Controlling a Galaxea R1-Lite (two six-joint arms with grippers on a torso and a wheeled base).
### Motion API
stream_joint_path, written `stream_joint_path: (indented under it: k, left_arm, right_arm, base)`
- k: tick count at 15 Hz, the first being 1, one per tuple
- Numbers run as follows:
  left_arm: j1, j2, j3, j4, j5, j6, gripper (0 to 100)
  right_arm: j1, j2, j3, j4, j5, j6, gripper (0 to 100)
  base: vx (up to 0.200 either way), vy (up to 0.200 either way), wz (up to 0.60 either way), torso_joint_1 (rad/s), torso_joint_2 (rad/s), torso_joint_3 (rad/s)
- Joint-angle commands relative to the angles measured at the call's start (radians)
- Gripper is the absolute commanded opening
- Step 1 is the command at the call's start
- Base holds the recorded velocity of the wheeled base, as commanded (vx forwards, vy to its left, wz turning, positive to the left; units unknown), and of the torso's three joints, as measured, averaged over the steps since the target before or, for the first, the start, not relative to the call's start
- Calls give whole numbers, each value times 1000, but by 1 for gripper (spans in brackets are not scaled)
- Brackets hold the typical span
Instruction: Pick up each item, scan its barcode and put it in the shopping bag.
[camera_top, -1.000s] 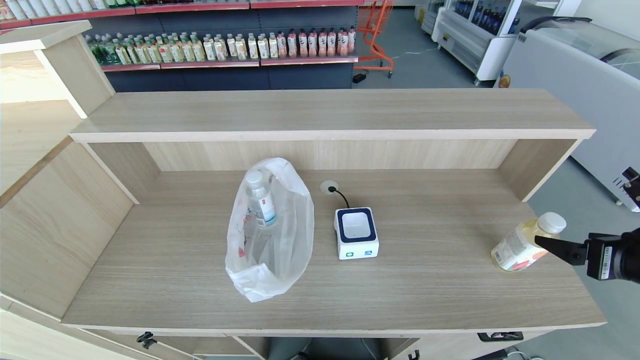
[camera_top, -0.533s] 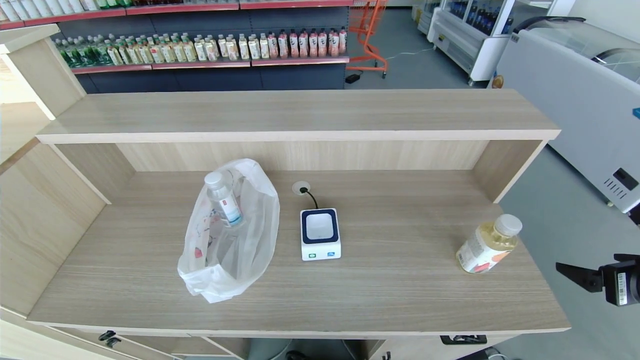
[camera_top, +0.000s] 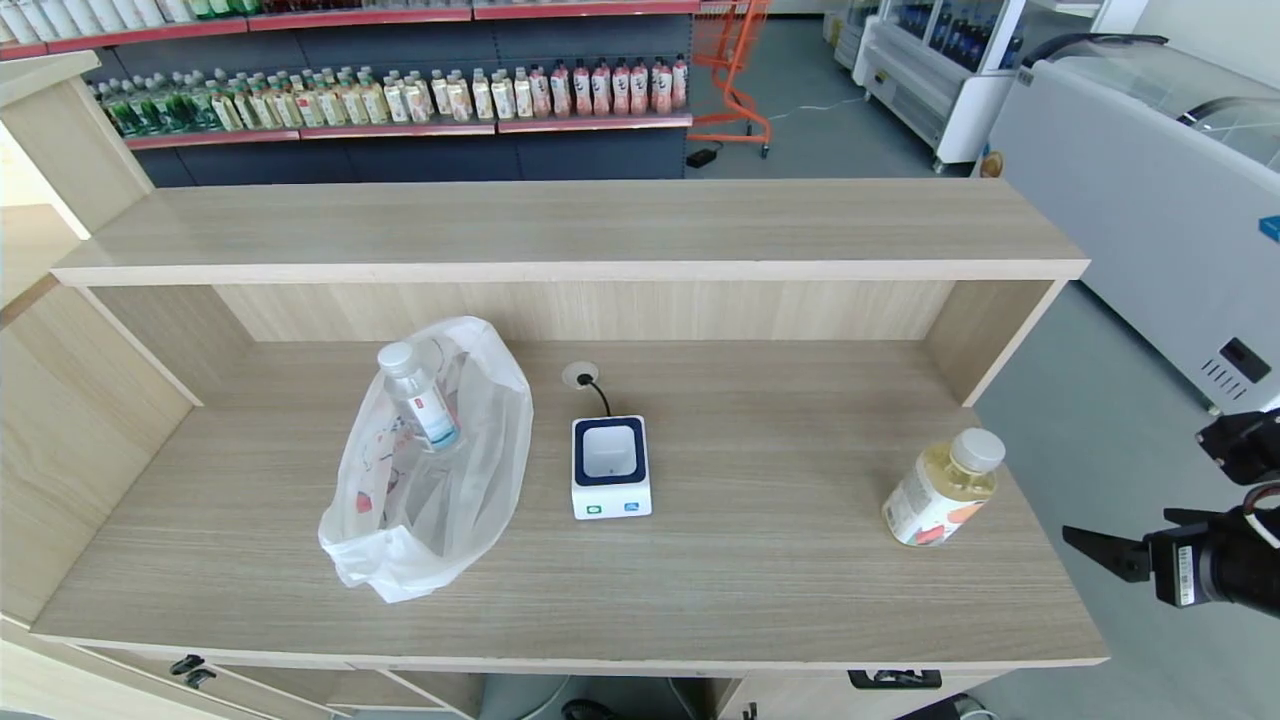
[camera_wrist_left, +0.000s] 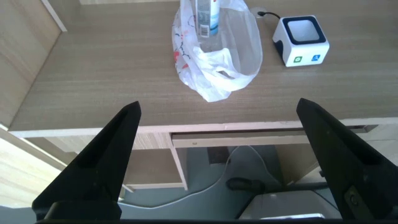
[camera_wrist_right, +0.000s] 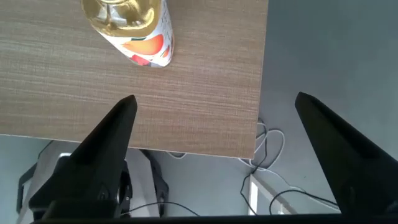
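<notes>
Now: juice bottle (camera_top: 940, 487) stands, presumably unscanned, by the right edge of the worktop (camera_top: 780, 570), so I hold my right gripper (camera_wrist_right: 216, 106) spread near it; left gripper (camera_wrist_left: 219, 107) is spread too.

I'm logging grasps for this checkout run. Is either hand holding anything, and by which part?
Nothing is held. The left hand and right hand are both open; the clear plastic bottle of yellow drink stands free.

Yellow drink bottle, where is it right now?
In the head view, the yellow drink bottle stands on the wooden counter near its right end, well to the right of the white scanner.
</notes>
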Motion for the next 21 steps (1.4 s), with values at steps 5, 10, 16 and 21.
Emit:
stream_joint_path:
  k: [5,10,16,21]
  left_arm:
    - [0,0,0,0,-1,0,100]
    - [0,0,0,0,1,0,100]
    - [0,0,0,0,-1,0,100]
    - [0,2,1,0,-1,0,100]
  right_arm:
    - [122,284,106,-409,3,22,100]
    - [201,427,97,-602,0,84,100]
    - [277,536,43,-734,-47,142,100]
    - [320,611,-6,-779,-69,167,100]
  base:
    - [0,0,0,0,0,0]
    - [0,0,0,0,0,0]
    - [0,0,0,0,0,0]
    - [0,0,0,0,0,0]
